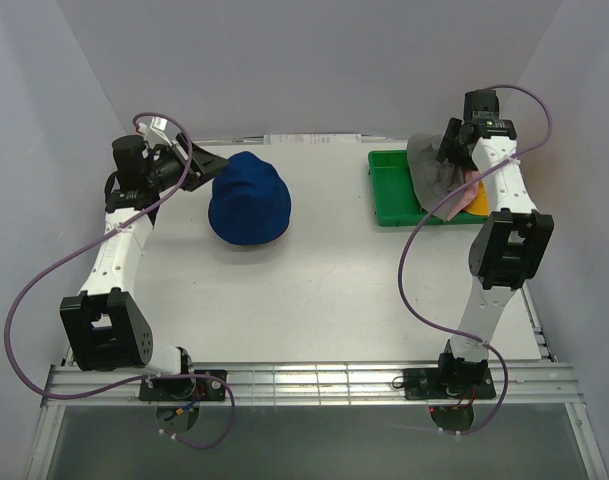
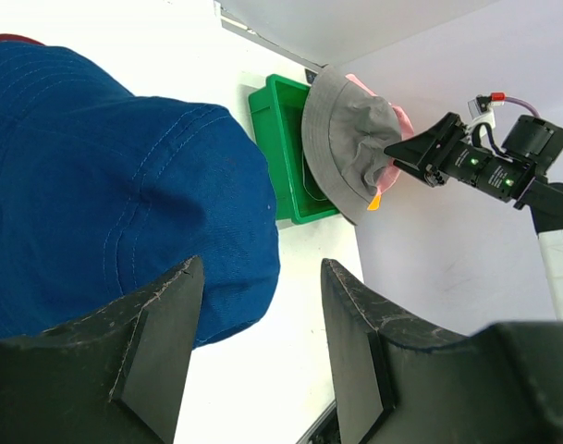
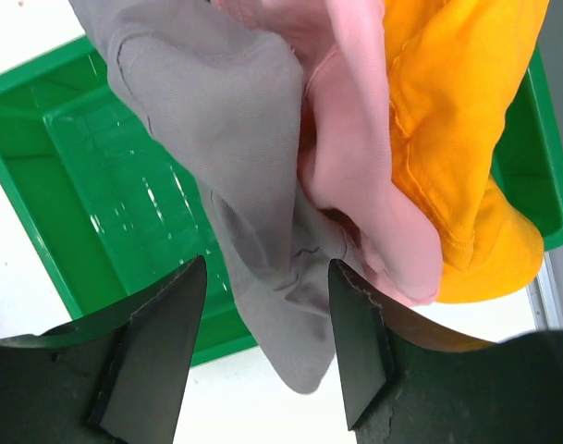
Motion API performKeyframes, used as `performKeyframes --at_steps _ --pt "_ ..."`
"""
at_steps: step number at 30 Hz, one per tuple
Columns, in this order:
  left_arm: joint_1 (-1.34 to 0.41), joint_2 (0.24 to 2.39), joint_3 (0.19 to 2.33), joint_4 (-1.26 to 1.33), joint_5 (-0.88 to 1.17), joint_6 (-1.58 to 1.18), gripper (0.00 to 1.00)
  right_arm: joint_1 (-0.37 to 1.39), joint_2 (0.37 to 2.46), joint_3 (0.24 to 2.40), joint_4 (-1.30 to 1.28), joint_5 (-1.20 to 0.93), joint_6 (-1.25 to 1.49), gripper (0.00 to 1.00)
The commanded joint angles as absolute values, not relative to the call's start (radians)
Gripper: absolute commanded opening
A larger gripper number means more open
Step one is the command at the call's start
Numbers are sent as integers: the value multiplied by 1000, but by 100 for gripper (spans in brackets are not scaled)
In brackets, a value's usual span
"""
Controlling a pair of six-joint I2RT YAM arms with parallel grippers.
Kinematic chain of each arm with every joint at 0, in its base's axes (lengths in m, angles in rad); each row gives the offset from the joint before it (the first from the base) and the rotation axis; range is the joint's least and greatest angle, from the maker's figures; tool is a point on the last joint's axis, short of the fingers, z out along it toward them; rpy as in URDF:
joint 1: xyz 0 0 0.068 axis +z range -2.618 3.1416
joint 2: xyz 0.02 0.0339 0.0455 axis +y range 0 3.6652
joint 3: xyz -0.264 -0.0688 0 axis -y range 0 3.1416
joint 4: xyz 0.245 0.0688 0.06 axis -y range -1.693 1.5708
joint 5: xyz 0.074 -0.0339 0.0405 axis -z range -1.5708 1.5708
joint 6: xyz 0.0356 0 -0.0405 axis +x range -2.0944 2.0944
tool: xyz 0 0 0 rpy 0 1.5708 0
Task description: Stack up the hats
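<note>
Left gripper (image 2: 260,277) hovers with its jaws well apart and nothing between them; the blue hat (image 1: 249,198) sits just beside one finger, out on the white bench (image 1: 284,300). A sliver of the dark red hat (image 2: 8,39) peeps from under the blue one, so those two look stacked already.

Over at the far right corner, the right gripper (image 3: 267,277) has its jaws about as far apart, with a fold of the grey hat (image 3: 216,120) hanging into the gap. From where I stand it does not look clamped on that fold. The yellow-orange hat (image 3: 457,111) is bunched against the pink one, and all three are heaped over the green tray (image 3: 68,157).

These hats are light, limp cloth. They will sag, fold and drag a neighbour along, since the fabric clings to fabric. I'd say the brim of the grey hat is the place to pinch, where it lies clear of the pink, so only one layer comes up. A grab at the middle of the heap would likely catch two hats together.
</note>
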State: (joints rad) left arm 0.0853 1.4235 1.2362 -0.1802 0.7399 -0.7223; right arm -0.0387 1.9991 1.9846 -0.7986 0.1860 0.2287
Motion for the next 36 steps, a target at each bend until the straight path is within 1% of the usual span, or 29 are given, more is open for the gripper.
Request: performKeyframes --at_steps 1,4,7,8,13,14,16,20,25,26,30,35,36 --pt "80 1385 1241 -192 741 -712 64 -38 1985 1964 -701 212 264 61" --pt "80 1385 1239 -195 736 -710 63 -38 2008 1976 -689 195 290 60" --pt "80 1388 1243 -201 730 -706 64 -38 2023 1985 -678 186 304 47" --pt "81 1385 1243 -202 729 -706 64 -38 2023 1982 -672 187 310 38" --pt "78 1388 1236 -202 727 -706 63 -38 2031 1983 -669 179 307 21" --pt "80 1390 1236 -204 727 -706 63 -38 2029 1983 -670 179 304 16" --pt "78 1387 1239 -202 727 -707 63 -38 2025 1988 -676 164 301 9" --pt "78 1384 1253 -203 727 -710 63 -23 1964 1999 -680 104 301 8" --pt "78 1379 1259 -173 753 -739 65 -2 1889 2066 -706 -35 308 8" --pt "80 1376 1258 -149 759 -750 65 38 1875 2081 -704 -47 313 8" --pt "74 1368 1250 -55 825 -840 69 81 1810 2117 -692 -144 368 8" --pt "35 1370 1249 101 847 -945 72 153 1721 2118 -628 -218 440 8" --pt "26 1373 1240 129 851 -966 72 158 1707 2114 -612 -259 475 8"
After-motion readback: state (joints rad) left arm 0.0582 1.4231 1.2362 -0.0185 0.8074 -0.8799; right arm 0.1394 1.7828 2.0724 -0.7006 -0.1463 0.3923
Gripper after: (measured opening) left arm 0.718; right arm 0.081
